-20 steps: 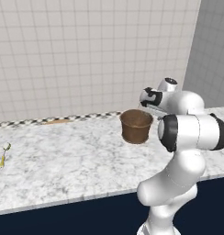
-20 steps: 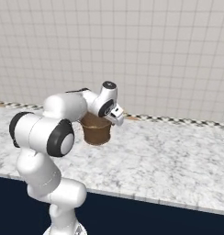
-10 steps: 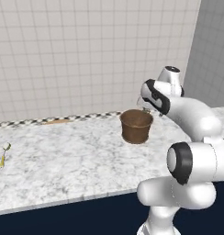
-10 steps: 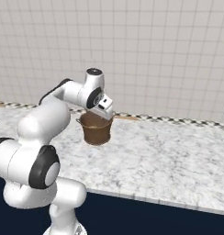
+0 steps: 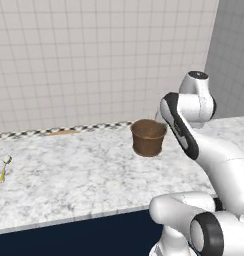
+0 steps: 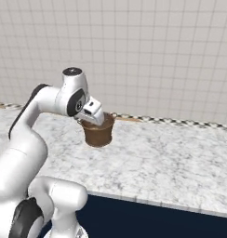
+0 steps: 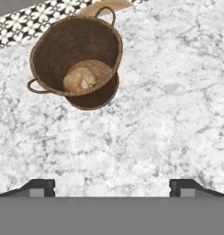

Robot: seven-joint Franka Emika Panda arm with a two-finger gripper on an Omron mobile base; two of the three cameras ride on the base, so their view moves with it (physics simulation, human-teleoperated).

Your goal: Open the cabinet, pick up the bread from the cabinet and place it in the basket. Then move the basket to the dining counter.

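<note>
You've got the tool [image 7: 112,186] spread wide and empty above the counter [image 7: 169,114], bread [image 7: 80,79] inside the basket [image 7: 49,50].

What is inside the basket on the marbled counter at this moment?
From the hand view, the basket holds one small tan bread roll lying on its woven bottom. The near wall hides part of the floor, so anything tucked there cannot be seen.

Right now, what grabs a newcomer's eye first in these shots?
The brown basket standing on the marbled dining counter, with the tan bread lying inside it. Next, the white arm arching over the counter, its open gripper hanging empty beside the basket.
</note>
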